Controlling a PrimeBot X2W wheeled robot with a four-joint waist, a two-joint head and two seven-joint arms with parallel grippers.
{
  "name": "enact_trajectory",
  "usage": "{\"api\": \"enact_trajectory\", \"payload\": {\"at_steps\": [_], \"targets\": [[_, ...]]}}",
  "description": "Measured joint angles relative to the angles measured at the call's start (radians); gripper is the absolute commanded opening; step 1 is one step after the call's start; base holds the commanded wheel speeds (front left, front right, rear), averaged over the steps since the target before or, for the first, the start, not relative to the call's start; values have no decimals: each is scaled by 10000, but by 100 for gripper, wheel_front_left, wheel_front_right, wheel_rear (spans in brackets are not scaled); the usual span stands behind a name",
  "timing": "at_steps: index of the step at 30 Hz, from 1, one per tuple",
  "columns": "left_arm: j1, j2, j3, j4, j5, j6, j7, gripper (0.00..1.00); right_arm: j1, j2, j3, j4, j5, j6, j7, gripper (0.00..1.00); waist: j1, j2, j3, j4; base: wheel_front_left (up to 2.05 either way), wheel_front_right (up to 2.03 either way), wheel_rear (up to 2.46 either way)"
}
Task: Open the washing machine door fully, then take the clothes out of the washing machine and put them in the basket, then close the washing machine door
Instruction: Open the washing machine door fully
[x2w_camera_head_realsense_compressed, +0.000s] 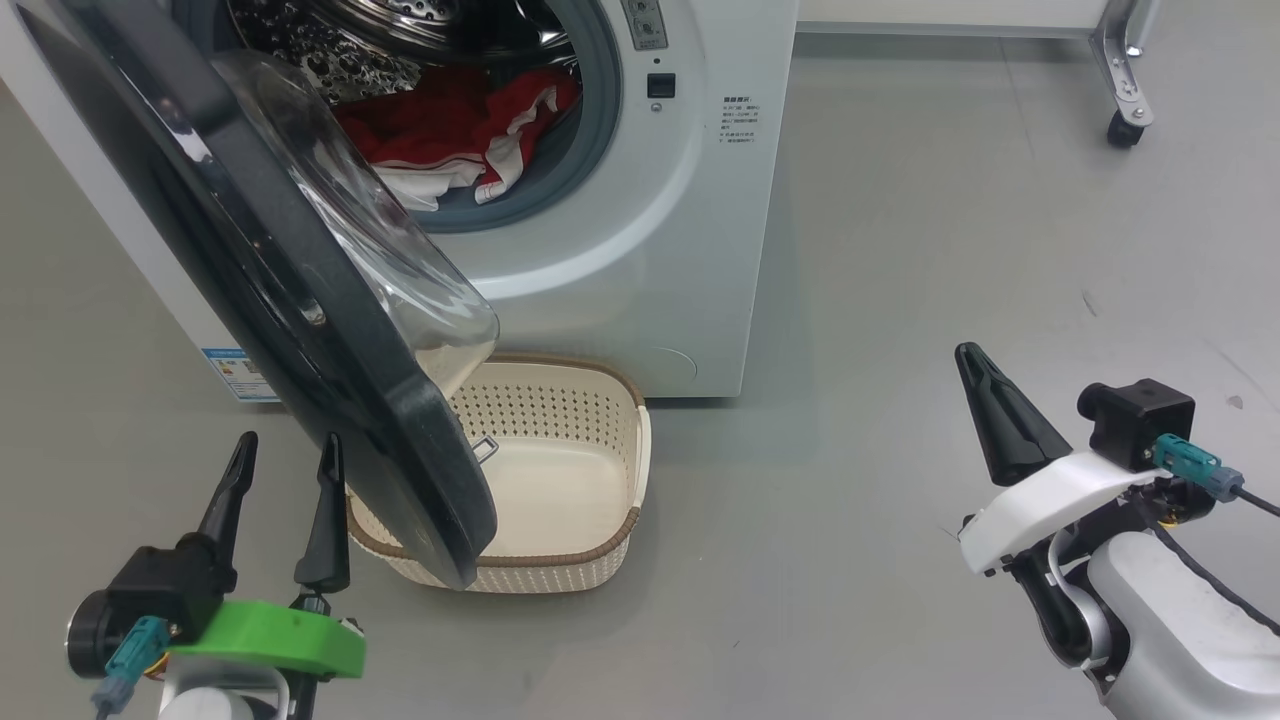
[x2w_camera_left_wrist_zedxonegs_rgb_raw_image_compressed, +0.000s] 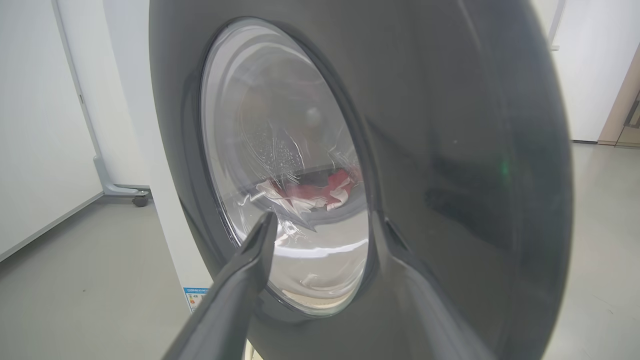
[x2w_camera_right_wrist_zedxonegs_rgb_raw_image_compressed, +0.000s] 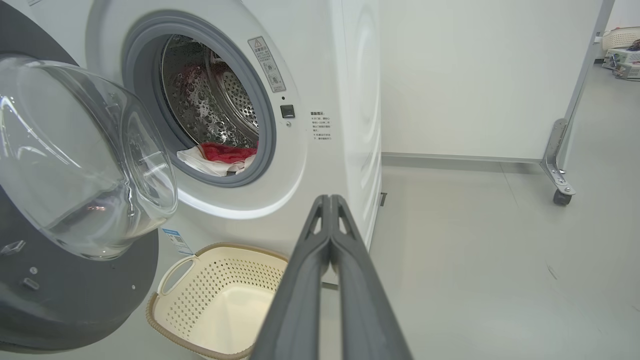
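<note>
The white washing machine (x2w_camera_head_realsense_compressed: 650, 250) stands at the top of the head view. Its door (x2w_camera_head_realsense_compressed: 250, 290) hangs partly open, swung out to the left, and its lower edge overlaps the cream basket (x2w_camera_head_realsense_compressed: 600, 545) on the floor below the opening. Red and white clothes (x2w_camera_head_realsense_compressed: 450, 130) lie at the front of the steel drum. My left gripper (x2w_camera_head_realsense_compressed: 285, 450) is open, close to the door's outer black face (x2w_camera_left_wrist_zedxonegs_rgb_raw_image_compressed: 450, 150), with nothing between its fingers. My right gripper (x2w_camera_head_realsense_compressed: 968, 352) is shut and empty, well to the right of the machine. From there it faces the machine (x2w_camera_right_wrist_zedxonegs_rgb_raw_image_compressed: 330, 150), the clothes (x2w_camera_right_wrist_zedxonegs_rgb_raw_image_compressed: 220, 155) and the basket (x2w_camera_right_wrist_zedxonegs_rgb_raw_image_compressed: 225, 300).
A wheeled frame's caster (x2w_camera_head_realsense_compressed: 1125, 120) stands on the grey floor at the far right, with a white wall panel behind it. Open floor lies between the machine and my right arm. Another caster (x2w_camera_left_wrist_zedxonegs_rgb_raw_image_compressed: 140, 200) sits left of the machine.
</note>
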Motion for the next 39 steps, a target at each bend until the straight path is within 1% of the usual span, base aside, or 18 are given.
{"api": "enact_trajectory", "payload": {"at_steps": [1,3,9,12,13,16,24,32,36,39], "targets": [[0,2,23,-2,0,0,0,100,71,4,-54,-17,-69,-84,0,0,0,0,-1,-1,0,0,0],[1,0,69,-10,0,0,0,100,222,4,-215,-107,-234,-109,0,0,0,0,-2,-3,0,0,0],[7,-2,115,-48,0,0,0,100,767,69,-750,-408,-550,-343,2,0,0,0,18,-8,0,0,0],[17,-2,134,-65,0,0,0,100,1026,274,-1503,-817,-826,-431,4,0,0,1,43,-9,0,0,0],[21,-2,146,-73,0,0,0,100,1034,309,-1733,-959,-1005,-470,4,100,0,0,54,-10,0,0,0],[73,-4,157,-82,0,0,0,100,1270,412,-2328,-1329,-1406,-506,4,100,0,0,91,-7,0,0,0],[138,-12,119,-81,0,0,0,100,2195,809,-3066,-1827,-1969,-514,4,100,0,0,126,65,0,0,0],[152,-17,94,-81,0,0,0,100,2810,949,-3283,-2054,-2644,-520,4,100,0,0,191,140,0,0,0],[153,-23,84,-77,0,0,0,100,2858,1147,-3463,-2255,-2851,-520,4,100,0,0,216,164,0,0,0],[153,-25,77,-73,0,0,0,100,2945,1177,-3532,-2336,-3033,-520,4,100,0,0,224,174,0,0,0]]}}
